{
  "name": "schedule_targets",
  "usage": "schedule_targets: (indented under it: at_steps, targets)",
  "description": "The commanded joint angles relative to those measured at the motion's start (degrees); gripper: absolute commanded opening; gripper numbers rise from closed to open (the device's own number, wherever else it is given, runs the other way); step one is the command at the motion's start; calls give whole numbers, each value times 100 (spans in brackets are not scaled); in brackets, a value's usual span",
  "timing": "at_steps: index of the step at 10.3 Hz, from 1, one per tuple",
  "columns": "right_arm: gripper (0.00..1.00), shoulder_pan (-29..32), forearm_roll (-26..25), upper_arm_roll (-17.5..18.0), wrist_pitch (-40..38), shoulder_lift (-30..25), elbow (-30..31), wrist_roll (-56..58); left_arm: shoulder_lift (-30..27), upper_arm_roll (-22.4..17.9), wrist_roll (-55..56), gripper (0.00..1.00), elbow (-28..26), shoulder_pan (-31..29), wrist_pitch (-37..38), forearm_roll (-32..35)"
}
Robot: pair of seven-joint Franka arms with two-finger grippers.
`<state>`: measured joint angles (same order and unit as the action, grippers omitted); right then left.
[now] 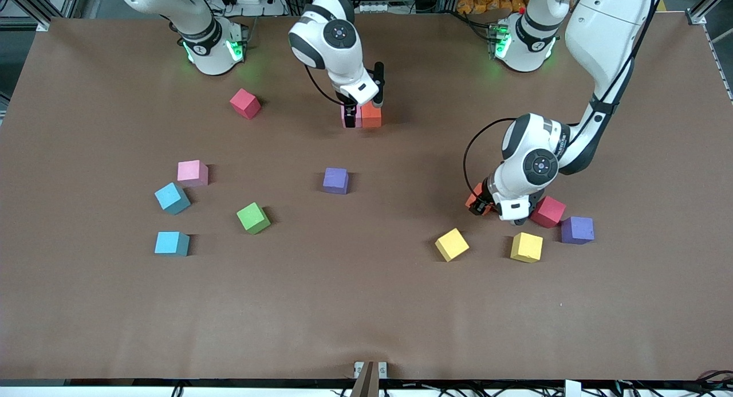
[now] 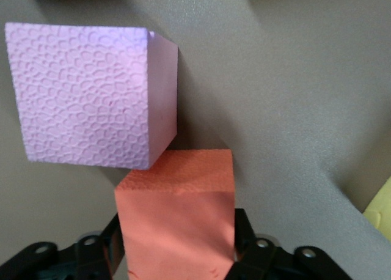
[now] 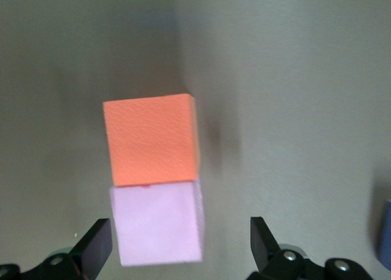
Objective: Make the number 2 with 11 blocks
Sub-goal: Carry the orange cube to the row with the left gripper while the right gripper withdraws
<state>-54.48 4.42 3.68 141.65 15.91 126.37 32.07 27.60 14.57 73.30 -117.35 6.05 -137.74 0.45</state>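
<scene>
My right gripper (image 1: 362, 106) is open low over a pink block (image 1: 350, 116) that touches an orange block (image 1: 372, 116) near the robots' bases. Its fingers (image 3: 96, 242) stand apart from the pink block (image 3: 156, 222), which adjoins the orange one (image 3: 149, 139). My left gripper (image 1: 480, 205) is closing on another orange block (image 1: 475, 200) on the table toward the left arm's end. In the left wrist view the fingers (image 2: 244, 231) are on both sides of that block (image 2: 177, 200), and a pale lilac block (image 2: 85, 93) touches its corner. No number 2 shape is in view.
Loose blocks lie around. Toward the left arm's end are a red (image 1: 548, 211), a purple (image 1: 577, 230) and two yellow ones (image 1: 526, 247) (image 1: 452, 244). Purple (image 1: 335, 180) is mid-table. Toward the right arm's end are green (image 1: 253, 217), pink (image 1: 192, 173), two light blue (image 1: 172, 198) (image 1: 172, 243) and red (image 1: 245, 103).
</scene>
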Motion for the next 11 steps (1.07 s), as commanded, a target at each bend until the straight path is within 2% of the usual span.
schedule_targets:
  at_steps: [1, 3, 6, 9, 11]
  targets:
    - [100, 331, 50, 19, -242, -306, 54, 19, 35, 11, 53, 52, 45, 88, -60, 157]
    - [100, 682, 50, 19, -435, -483, -50, 19, -131, 20, 27, 38, 37, 71, 19, 166]
    - [100, 1087, 50, 19, -830, -615, -252, -33, -326, 256, 341, 38, 28, 10, 230, -27]
    - [100, 1413, -11, 19, -964, -545, -656, -60, -334, 686, 1455, 39, 37, 10, 230, -45]
    - [100, 1440, -20, 19, -964, -510, -693, -43, -474, 1029, 2403, 40, -94, 19, 309, -45]
